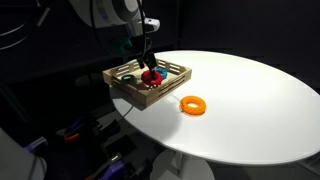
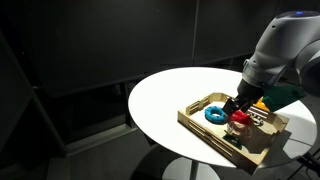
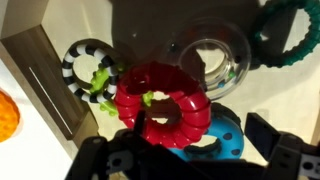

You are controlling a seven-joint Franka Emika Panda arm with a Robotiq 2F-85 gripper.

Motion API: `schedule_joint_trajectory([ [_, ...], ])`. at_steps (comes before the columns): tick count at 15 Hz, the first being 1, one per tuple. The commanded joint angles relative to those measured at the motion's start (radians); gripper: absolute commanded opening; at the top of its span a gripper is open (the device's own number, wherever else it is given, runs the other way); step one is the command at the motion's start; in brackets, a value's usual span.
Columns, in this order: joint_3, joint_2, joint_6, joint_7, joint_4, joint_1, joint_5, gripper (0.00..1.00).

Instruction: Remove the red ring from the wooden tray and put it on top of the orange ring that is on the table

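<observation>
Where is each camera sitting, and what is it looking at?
Exterior view: beside the table, looking down at the wooden tray and orange ring; the arm enters at top.
Exterior view: off another side, facing the wooden tray; the arm fills the right.
Wrist view: on the wrist, looking straight down onto the red ring; the fingers show below.
Shared: all show the red ring.

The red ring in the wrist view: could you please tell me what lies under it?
A blue ring pokes out beneath the red ring at its lower right; the light-green part of the black-and-white ring toy also shows at its left and through its hole.
</observation>
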Motion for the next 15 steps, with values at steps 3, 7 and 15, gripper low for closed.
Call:
schedule_joint_trajectory([
  [3,-0.027,0.041,0.003,0.068,0.038,0.009,-0.074,1.00],
  [7,-0.021,0.053,-0.004,0.073,0.037,0.015,-0.066,0.73],
  [15,-0.016,0.037,-0.028,0.061,0.060,0.013,-0.026,0.09],
])
